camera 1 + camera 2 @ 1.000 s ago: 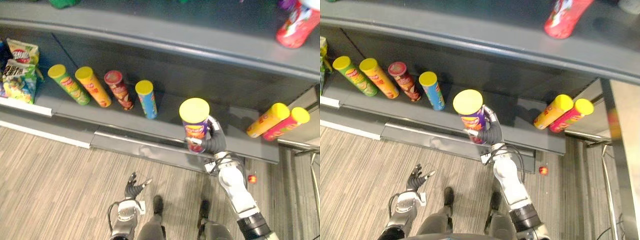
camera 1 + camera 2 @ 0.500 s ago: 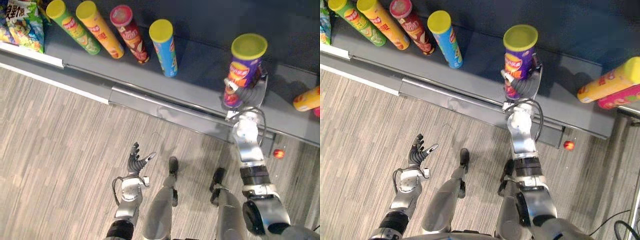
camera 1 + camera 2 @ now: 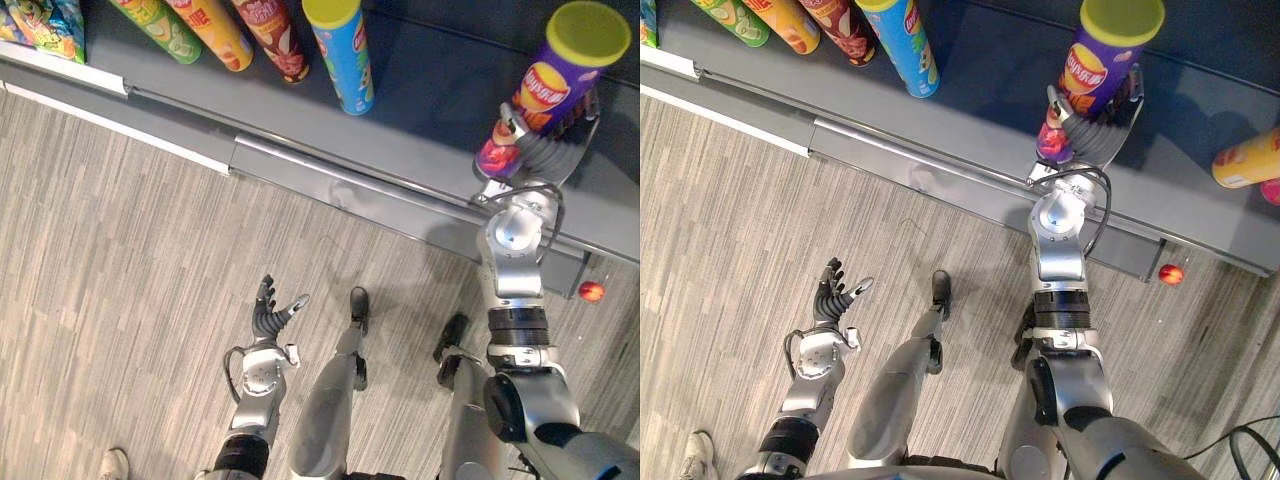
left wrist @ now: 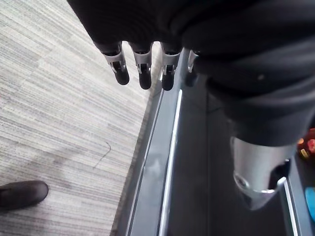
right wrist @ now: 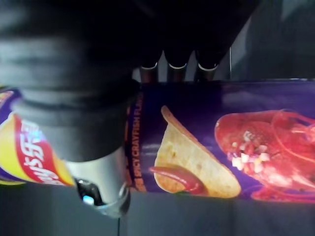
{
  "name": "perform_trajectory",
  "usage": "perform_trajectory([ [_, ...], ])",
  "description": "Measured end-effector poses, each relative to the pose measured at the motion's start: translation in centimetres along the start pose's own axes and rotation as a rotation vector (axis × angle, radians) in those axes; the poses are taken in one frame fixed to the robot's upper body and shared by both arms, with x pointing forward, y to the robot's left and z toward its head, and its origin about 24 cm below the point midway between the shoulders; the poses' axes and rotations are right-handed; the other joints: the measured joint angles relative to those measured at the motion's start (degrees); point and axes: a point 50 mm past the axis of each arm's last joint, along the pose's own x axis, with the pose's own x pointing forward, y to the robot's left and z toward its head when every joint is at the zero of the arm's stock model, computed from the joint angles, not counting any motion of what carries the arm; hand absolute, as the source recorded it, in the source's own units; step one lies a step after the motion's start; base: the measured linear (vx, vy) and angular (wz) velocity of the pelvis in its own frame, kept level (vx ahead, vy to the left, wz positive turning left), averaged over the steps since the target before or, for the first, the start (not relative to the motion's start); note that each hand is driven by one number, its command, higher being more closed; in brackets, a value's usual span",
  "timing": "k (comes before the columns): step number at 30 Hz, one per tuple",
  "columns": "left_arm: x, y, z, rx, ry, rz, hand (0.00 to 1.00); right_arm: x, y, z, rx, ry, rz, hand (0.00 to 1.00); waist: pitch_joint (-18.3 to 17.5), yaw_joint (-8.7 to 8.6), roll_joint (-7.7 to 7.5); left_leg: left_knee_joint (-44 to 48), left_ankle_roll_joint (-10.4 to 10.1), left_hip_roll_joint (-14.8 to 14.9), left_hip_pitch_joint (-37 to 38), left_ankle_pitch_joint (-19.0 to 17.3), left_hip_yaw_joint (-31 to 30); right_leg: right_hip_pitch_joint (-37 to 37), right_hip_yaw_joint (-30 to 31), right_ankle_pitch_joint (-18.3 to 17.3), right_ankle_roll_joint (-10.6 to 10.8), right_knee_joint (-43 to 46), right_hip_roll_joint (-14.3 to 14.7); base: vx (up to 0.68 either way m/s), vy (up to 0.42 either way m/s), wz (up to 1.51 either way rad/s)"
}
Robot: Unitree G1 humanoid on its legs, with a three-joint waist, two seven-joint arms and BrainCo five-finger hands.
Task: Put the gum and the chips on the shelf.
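A purple chips can (image 3: pixel 556 72) with a yellow lid stands upright over the grey shelf board (image 3: pixel 430 110). My right hand (image 3: pixel 536 152) is shut on its lower part. In the right wrist view the fingers (image 5: pixel 173 63) and the thumb curl round the purple can (image 5: pixel 221 132). I cannot tell whether the can's base touches the board. My left hand (image 3: pixel 270 318) hangs open low over the wood-look floor, fingers (image 4: pixel 142 73) straight and holding nothing. A small red round thing (image 3: pixel 591 291) lies on the floor below the shelf's right end.
Green, orange, red and blue cans (image 3: pixel 345 50) stand in a row on the same shelf to the left, with chip bags (image 3: pixel 45 20) at the far left. An orange can (image 3: pixel 1250 158) stands at the right. A metal rail (image 3: pixel 330 180) fronts the shelf. A person's white shoe (image 3: pixel 112 462) shows nearby.
The camera has moved, so the shelf sits higher in the picture. My right hand has carried the purple can from the shelf's front edge deeper over the board. The left hand stays open.
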Motion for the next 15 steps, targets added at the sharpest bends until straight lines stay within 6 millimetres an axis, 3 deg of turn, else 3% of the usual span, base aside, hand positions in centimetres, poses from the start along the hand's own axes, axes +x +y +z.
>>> perform_trajectory([
  [8, 0.0, 0.2, 0.6, -0.089, -0.013, 0.075, 0.00, 0.1, 0.7, 1.3, 0.041, -0.041, -0.009, 1.00, 0.42, 0.05, 0.19, 5.41, 1.28, 0.60, -4.58, -2.47, 3.12, -2.30, -0.86, -0.96, 0.21, 2.00, -1.64, 0.00, -0.017, 0.08],
  [15, 0.3, 0.3, 1.6, -0.123, -0.053, 0.095, 0.00, 1.0, 2.4, 4.1, 0.115, -0.132, 0.017, 1.00, 0.49, 1.42, 0.16, 8.30, 1.52, 1.30, -8.08, -3.40, 5.51, -4.98, -1.33, -1.13, 0.29, 3.46, -2.72, 0.01, -0.020, 0.05],
])
